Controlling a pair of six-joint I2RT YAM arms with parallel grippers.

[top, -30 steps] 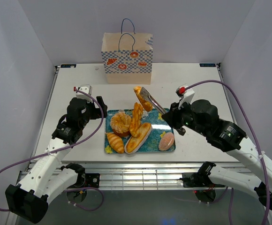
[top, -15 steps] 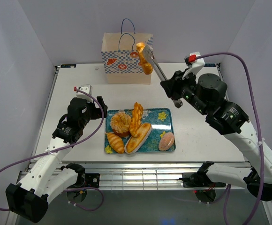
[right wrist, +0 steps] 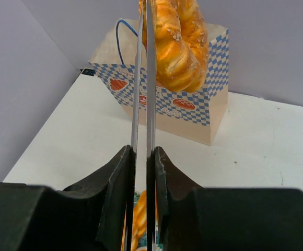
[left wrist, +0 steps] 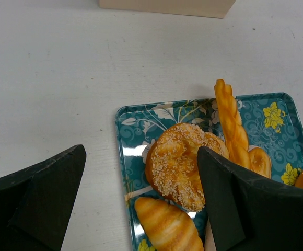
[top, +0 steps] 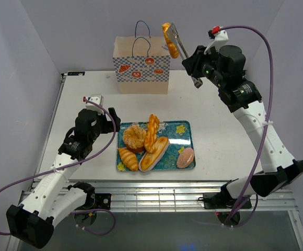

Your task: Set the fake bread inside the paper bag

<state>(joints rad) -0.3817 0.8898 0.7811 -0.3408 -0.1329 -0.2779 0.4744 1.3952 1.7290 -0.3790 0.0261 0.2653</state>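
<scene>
Tan paper bag (top: pixel 141 65) with blue cord handles stands upright. One glossy golden pastry (top: pixel 168 39) hangs up in the air just above the bag's top corner, the other fake bread (top: pixel 146 141) lies bunched well in front of it.

no text, label, brand or number can be read; the bag (top: pixel 141 65), upper centre, carries only pictures.

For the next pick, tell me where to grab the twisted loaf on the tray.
Take the twisted loaf across its narrow width near its far end, coming from above: that end juts clear of the seeded bun and the baguette crowding its near half.
</scene>
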